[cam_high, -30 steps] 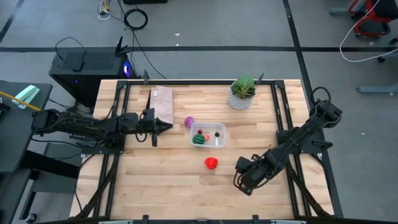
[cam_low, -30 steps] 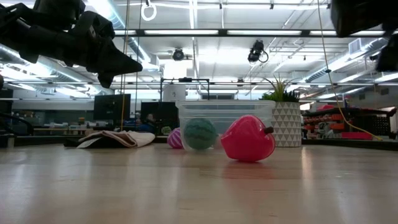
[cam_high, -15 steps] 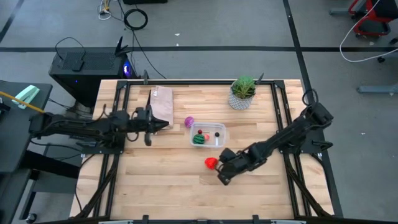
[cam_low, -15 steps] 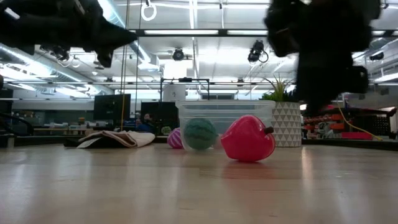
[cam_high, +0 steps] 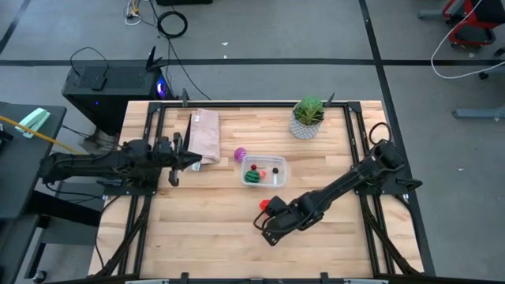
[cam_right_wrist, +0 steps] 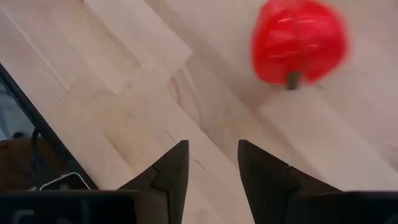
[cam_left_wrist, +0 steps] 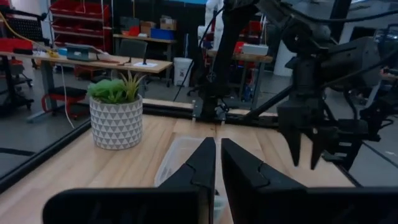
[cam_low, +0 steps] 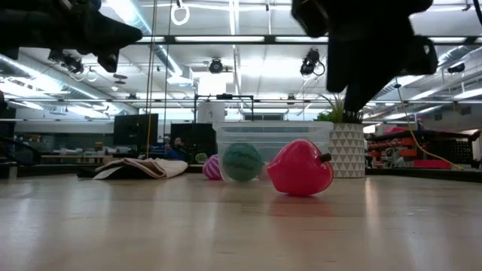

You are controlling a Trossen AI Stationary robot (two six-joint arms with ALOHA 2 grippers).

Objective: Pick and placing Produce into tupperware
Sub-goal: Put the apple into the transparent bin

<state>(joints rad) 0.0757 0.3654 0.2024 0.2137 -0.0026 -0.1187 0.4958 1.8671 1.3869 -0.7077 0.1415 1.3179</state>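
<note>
The clear tupperware (cam_high: 264, 171) sits mid-table and holds a green striped ball (cam_high: 252, 177) and tiny red and dark bits. A purple-pink ball (cam_high: 240, 155) rests on the wood by the tub's far left corner. The red lumpy piece (cam_high: 268, 206) lies on the table on the tub's near side, and shows in the low view (cam_low: 300, 168). My right gripper (cam_high: 265, 228) hovers open just near of the red piece (cam_right_wrist: 298, 43), above the table and touching nothing. My left gripper (cam_high: 197, 162) hangs shut in the air beside the folded cloth, left of the tub.
A tan folded cloth (cam_high: 205, 132) lies flat at the far left. A potted plant in a white patterned pot (cam_high: 307, 118) stands at the far right of the tub. Bare wood stretches along the near side of the table (cam_high: 205, 237).
My right gripper has swung toward the table's left, from right of the red piece to its near side, staying above the table. My left gripper has drawn back toward the left edge, away from the tub. The produce and tub have not moved.
</note>
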